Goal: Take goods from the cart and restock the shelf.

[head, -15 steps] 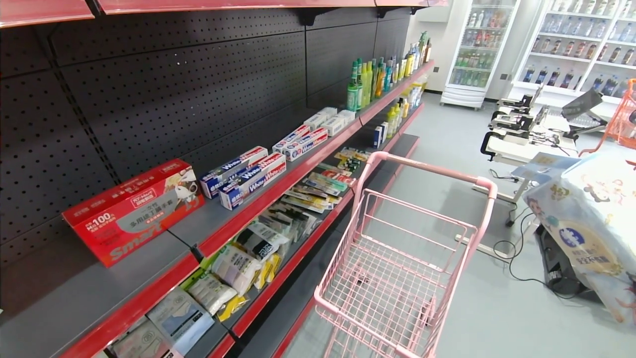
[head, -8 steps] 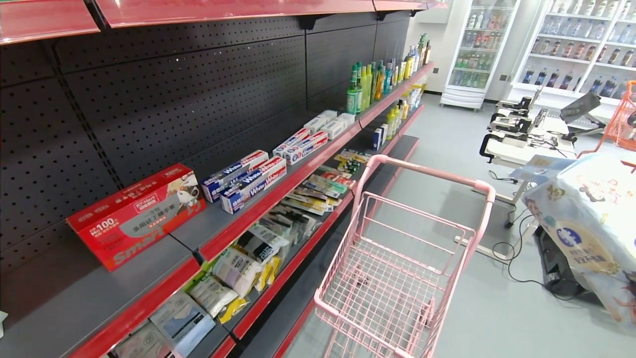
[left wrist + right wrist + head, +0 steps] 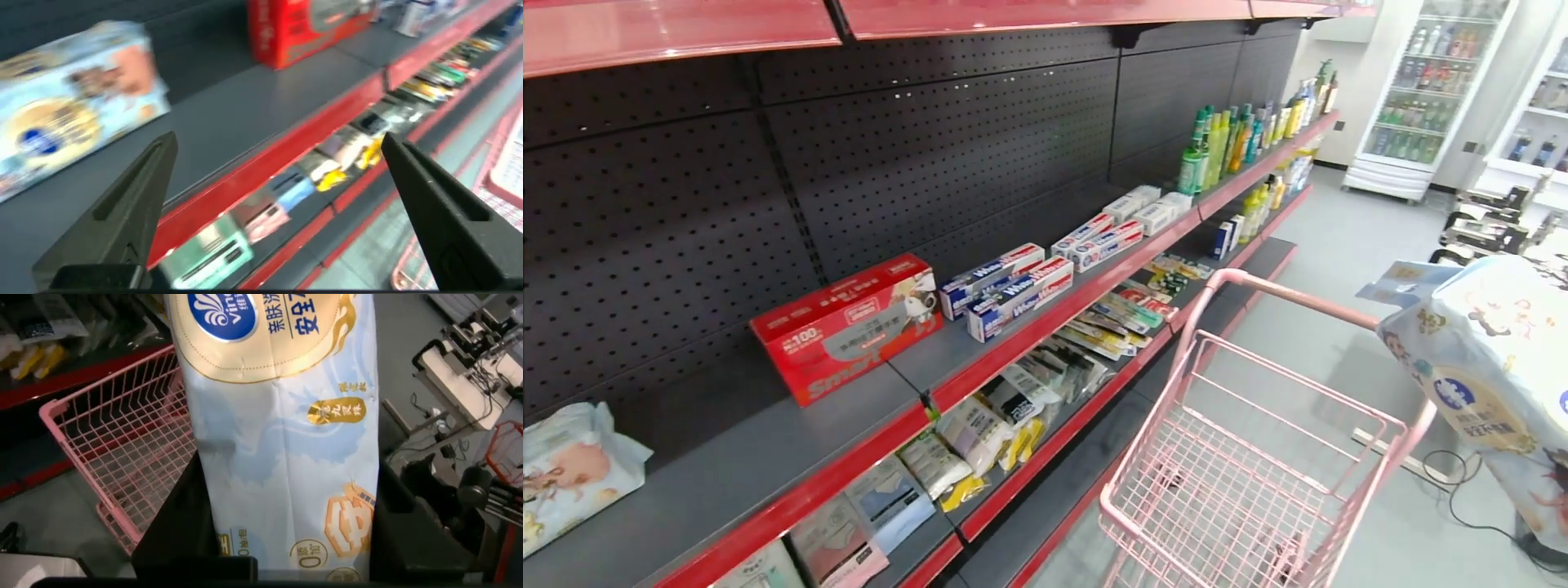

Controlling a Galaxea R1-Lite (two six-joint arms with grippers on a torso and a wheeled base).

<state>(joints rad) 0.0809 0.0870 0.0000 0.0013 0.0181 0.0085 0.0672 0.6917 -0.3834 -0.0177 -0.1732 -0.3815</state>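
Note:
A pink wire cart [image 3: 1258, 457] stands in the aisle beside the shelf [image 3: 768, 441], its basket bare. At the aisle's right edge, my right gripper [image 3: 286, 531] is shut on a large soft pack [image 3: 278, 416] printed pale blue and cream, held above the cart's right side [image 3: 1494, 384]. My left gripper [image 3: 278, 139] hangs open in front of the grey shelf board [image 3: 245, 106], with nothing between its fingers. A similar printed pack [image 3: 65, 114] lies on that board at the far left [image 3: 568, 469].
A red box [image 3: 845, 327] and toothpaste boxes [image 3: 1013, 290] sit on the same board, with bare grey space between the red box and the lying pack. Green bottles [image 3: 1217, 147] stand farther along. Small packets [image 3: 980, 429] fill the lower shelf. Drink fridges [image 3: 1421, 90] are behind.
The head camera has swung left, bringing the shelf's left end and the lying pack into view. The pack in my right gripper keeps its place at the right edge.

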